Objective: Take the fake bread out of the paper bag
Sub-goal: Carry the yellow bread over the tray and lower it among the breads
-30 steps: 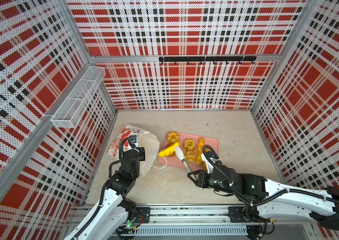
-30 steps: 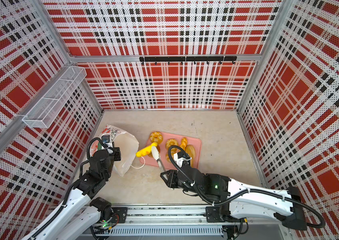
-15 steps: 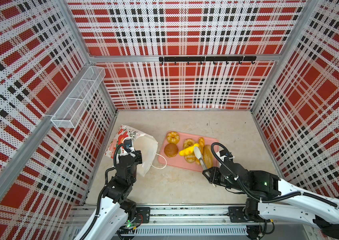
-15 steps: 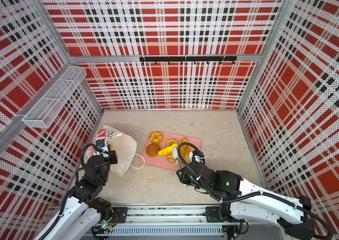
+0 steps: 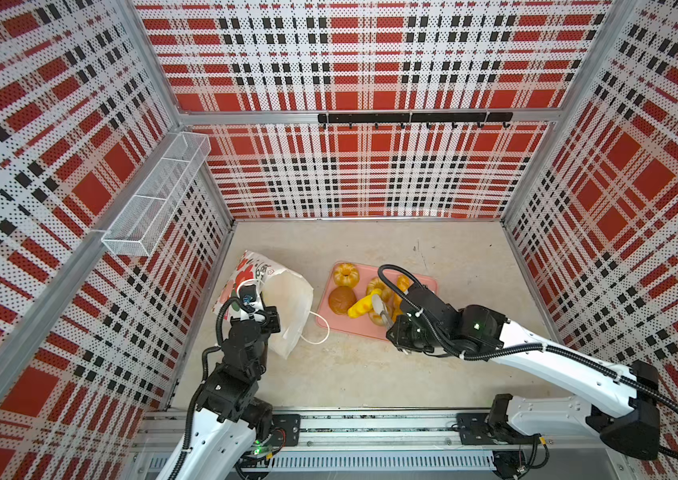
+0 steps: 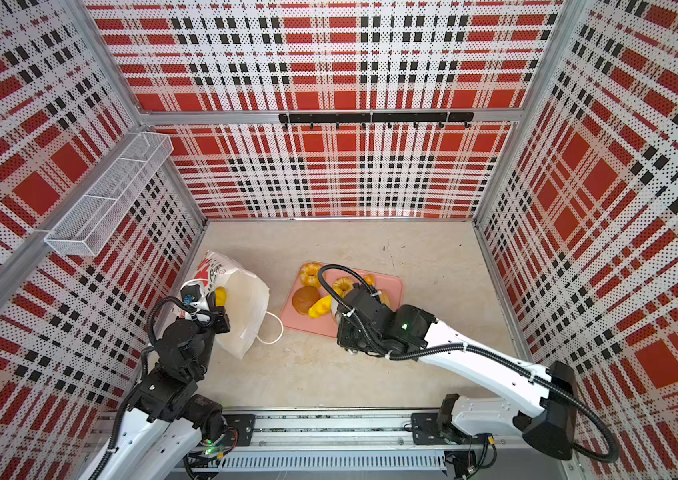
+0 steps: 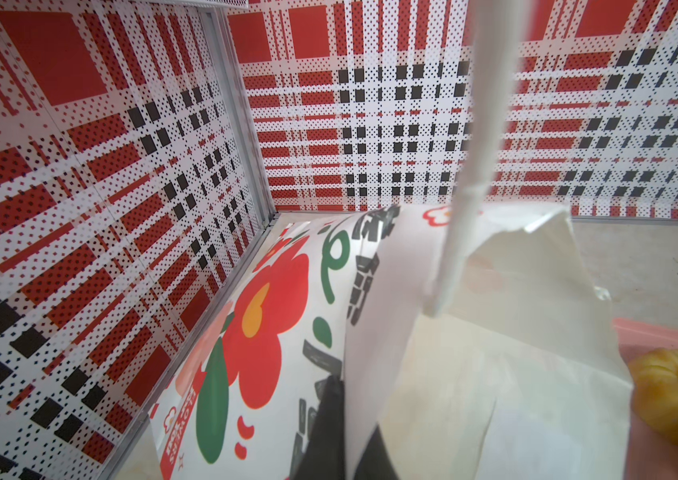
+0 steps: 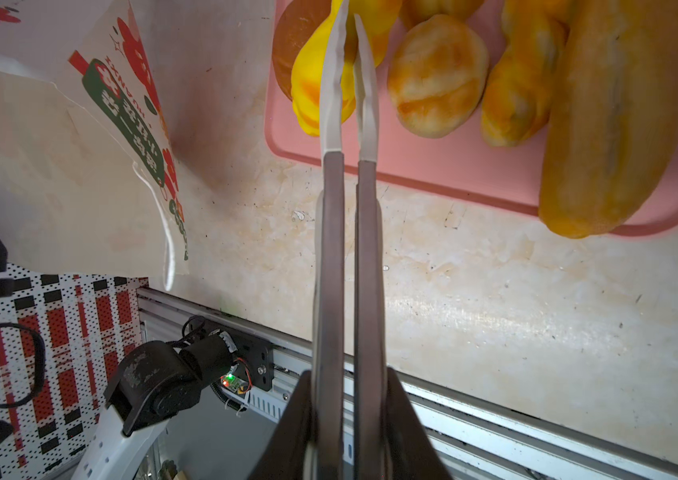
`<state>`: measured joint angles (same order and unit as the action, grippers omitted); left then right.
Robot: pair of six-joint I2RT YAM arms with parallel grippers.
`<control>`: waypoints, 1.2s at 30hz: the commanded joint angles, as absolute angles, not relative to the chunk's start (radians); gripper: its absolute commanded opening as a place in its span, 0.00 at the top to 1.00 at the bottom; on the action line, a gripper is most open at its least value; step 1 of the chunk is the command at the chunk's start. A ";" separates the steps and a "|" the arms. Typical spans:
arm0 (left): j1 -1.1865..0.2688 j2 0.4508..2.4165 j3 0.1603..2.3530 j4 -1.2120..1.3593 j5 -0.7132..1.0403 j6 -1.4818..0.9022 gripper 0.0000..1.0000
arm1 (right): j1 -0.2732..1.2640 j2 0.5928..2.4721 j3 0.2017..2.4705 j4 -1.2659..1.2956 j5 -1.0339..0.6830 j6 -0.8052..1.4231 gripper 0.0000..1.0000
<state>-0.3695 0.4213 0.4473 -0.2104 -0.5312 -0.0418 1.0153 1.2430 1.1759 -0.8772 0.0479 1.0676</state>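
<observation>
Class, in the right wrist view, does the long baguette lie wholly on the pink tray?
No, the baguette sticks out past the rim of the pink tray.

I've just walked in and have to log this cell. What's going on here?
The left gripper is shut on the rim of the flowered paper bag, keeping its mouth open. The right gripper holds tongs pinched on a yellow toy loaf at the pink tray, beside a dark brown bun, a baguette and rolls. In a top view, one yellow piece shows inside the bag.
</observation>
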 commanded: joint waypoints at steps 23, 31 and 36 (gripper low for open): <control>-0.361 0.390 0.428 -0.212 -0.534 -0.103 1.00 | 0.954 1.656 1.694 -1.313 0.134 0.532 1.00; -0.365 0.386 0.429 -0.218 -0.546 -0.100 1.00 | 0.954 1.709 1.730 -1.367 0.168 0.517 1.00; -0.370 0.388 0.427 -0.216 -0.547 -0.102 1.00 | 0.954 1.756 1.785 -1.409 0.206 0.511 1.00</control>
